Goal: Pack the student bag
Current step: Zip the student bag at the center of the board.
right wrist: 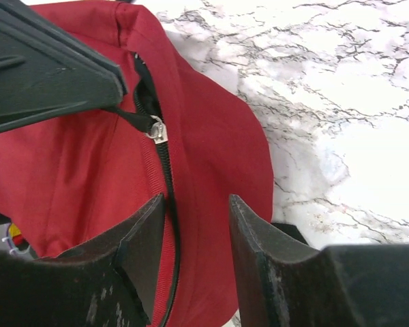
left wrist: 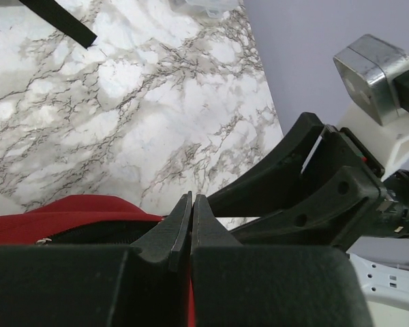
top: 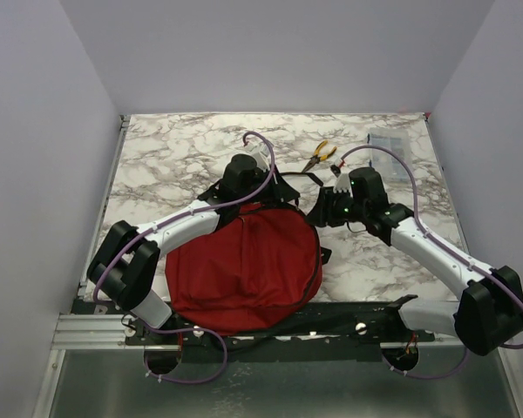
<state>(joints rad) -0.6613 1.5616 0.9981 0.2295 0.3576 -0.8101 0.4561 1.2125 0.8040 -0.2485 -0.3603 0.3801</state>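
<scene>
Walls: plain grey panels (top: 270, 52) close off the scene at 9, 12 and 3 o'clock.
Counter: white marble with grey veins (top: 174, 157). Bare stretches lie from 9 to 12 o'clock of the bag and at its 3 to 4 o'clock.
Student bag: the dark red student bag (top: 244, 270) lies flat near the middle of the counter's 6 o'clock edge, between the two arm bases. It is slumped almost round, so its long axis is hard to tell.
Straps: black straps (top: 292, 178) spill from the bag's 12 to 1 o'clock end.
Arms: the left arm (top: 183, 228) reaches along the bag's 10 o'clock side, and the right arm (top: 436, 252) comes in from 3 o'clock.
Zipper: a black zipper (right wrist: 167, 170) runs along the red fabric. The gap beside it is dark, and its contents cannot be told.
Left end effector (left wrist: 191, 197): fingers pressed together, pinching the black zipper pull (right wrist: 135, 119).
Right end effector (right wrist: 194, 204): fingers apart, holding nothing, just over the zipper line.
Pliers: a yellow-handled pair (top: 321, 155) lies at the bag's 1 o'clock.
Plastic piece: a clear item (top: 388, 139) lies near the counter's 2 o'clock corner.
</scene>
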